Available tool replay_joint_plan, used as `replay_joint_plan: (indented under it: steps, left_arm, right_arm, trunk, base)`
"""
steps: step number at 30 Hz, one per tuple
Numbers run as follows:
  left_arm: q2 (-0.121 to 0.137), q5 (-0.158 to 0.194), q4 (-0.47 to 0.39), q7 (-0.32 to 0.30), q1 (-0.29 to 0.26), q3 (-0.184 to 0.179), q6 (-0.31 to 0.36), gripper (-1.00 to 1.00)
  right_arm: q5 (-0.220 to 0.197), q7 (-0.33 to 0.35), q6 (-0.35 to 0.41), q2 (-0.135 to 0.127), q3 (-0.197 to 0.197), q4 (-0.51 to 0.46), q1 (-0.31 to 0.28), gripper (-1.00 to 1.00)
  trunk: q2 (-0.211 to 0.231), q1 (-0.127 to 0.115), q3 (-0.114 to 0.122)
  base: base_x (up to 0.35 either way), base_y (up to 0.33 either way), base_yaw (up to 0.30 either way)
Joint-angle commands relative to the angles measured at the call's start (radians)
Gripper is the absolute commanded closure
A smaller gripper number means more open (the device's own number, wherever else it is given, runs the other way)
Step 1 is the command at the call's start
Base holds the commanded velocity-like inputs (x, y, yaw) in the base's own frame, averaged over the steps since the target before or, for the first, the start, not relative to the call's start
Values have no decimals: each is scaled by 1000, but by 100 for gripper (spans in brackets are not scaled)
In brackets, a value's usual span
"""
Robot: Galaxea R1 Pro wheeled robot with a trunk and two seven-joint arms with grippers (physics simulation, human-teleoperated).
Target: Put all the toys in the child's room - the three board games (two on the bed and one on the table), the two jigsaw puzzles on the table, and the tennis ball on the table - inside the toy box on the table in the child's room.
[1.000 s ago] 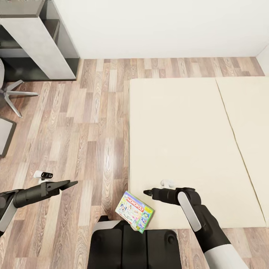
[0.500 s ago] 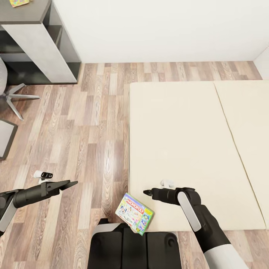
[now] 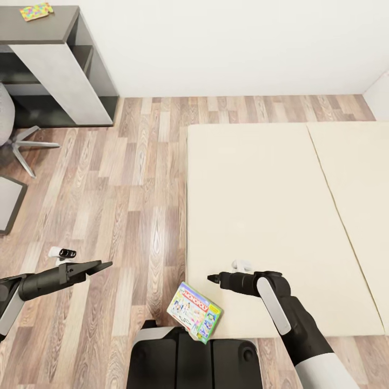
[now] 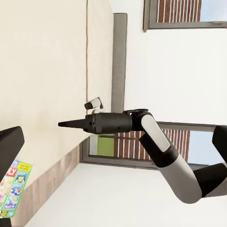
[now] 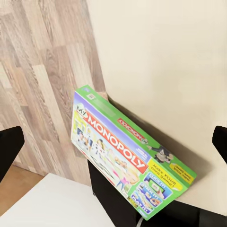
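The Monopoly carton (image 3: 194,312) leans tilted against the bed's (image 3: 270,216) near corner, by the robot's base. It looks light, stiff and slick; I'd pinch its raised edge. The right end effector (image 3: 212,279) hovers spread; the left one (image 3: 102,265) I cannot tell. A jigsaw puzzle (image 3: 35,11) lies on the far surface (image 3: 48,29).

Green-edged multicolour Monopoly box (image 3: 194,312); cream bed (image 3: 270,216); wood-plank floor (image 3: 119,205).
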Motion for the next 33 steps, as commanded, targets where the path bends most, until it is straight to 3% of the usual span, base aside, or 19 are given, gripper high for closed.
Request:
replay_joint_plan:
  steps: [1,33]
  left_arm:
    - [0,0,0,-4,0,0,11,-100]
    - [0,0,0,-3,0,-1,11,-100]
  right_arm:
    - [7,6,4,0,-1,-1,0,-100]
    - [7,6,4,0,-1,-1,-1,-100]
  trunk:
    - [-1,1,1]
    - [-1,1,53]
  base:
    - [0,0,0]
    - [0,0,0]
